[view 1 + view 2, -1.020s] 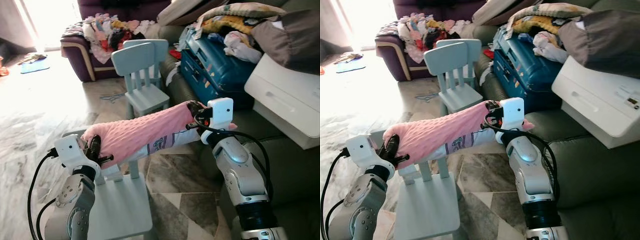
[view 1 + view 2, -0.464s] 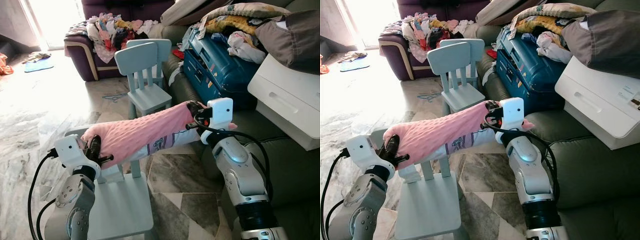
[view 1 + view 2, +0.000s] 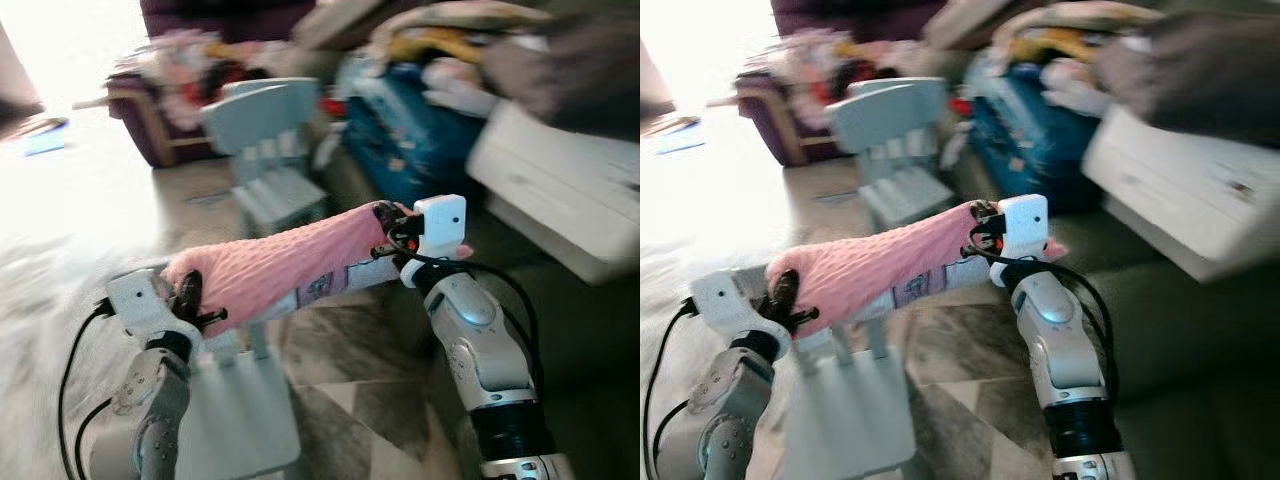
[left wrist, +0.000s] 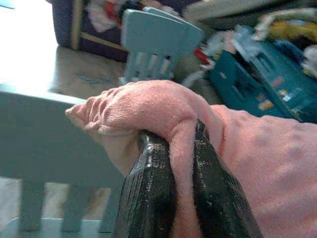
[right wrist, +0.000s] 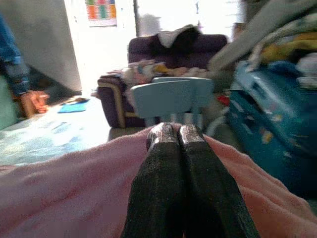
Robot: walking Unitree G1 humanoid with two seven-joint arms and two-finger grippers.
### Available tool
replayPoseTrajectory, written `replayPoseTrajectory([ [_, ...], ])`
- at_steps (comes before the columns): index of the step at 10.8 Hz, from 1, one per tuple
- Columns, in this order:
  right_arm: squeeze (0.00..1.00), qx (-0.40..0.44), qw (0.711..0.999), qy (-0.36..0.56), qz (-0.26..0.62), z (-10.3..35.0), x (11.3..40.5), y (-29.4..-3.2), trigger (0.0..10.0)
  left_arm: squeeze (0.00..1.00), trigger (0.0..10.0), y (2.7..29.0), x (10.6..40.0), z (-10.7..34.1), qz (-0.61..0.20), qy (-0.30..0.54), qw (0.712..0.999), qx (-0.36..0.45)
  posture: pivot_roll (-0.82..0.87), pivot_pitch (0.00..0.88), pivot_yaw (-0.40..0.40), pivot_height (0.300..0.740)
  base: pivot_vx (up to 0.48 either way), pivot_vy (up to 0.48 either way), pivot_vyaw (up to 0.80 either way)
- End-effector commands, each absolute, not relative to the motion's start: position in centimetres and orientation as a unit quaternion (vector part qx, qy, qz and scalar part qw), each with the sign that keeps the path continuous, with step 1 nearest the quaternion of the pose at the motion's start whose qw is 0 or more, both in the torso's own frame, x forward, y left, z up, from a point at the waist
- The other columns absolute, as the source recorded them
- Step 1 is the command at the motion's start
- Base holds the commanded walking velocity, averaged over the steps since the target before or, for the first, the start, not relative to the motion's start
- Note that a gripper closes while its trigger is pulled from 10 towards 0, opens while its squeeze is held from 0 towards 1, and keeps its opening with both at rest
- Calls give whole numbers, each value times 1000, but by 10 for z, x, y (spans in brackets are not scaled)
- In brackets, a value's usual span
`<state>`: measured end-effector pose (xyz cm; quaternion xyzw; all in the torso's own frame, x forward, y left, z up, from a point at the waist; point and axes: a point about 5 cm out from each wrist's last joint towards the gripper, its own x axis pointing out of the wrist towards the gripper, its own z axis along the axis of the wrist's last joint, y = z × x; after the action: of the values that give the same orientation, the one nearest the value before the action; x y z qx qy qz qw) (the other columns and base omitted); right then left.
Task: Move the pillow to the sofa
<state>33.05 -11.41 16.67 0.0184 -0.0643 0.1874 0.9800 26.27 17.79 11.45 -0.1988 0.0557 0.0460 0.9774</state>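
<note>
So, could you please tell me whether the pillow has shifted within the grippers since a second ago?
No. The pink pillow spans the left gripper and right gripper as before; the small chair slid because the camera turned.

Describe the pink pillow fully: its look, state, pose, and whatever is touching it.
The pink pillow is long and soft, with a bumpy, dotted plush top and a pale printed underside. It hangs in the air, stretched between both arms, slanting up from the robot's left to its right, above a light blue child's chair. The left gripper is shut on a bunched fold at one end; the right gripper is shut on the other end. Nothing else touches it. The head views are blurred.
</note>
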Motion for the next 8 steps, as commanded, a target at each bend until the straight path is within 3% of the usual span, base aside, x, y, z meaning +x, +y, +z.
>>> replayPoseTrajectory([
  [1, 0, 20, 980, -74, 184, 172, 332, -114, 10000, 0, 10000, 181, 264, 121, 48, 45, 979, -192, -236, 0, 52, 740, 0, 0, -800],
  [8, 0, 20, 980, -71, 184, 172, 333, -114, 10000, 0, 10000, 179, 266, 122, 42, 40, 981, -187, -239, 0, 52, 740, 0, 0, -800],
])
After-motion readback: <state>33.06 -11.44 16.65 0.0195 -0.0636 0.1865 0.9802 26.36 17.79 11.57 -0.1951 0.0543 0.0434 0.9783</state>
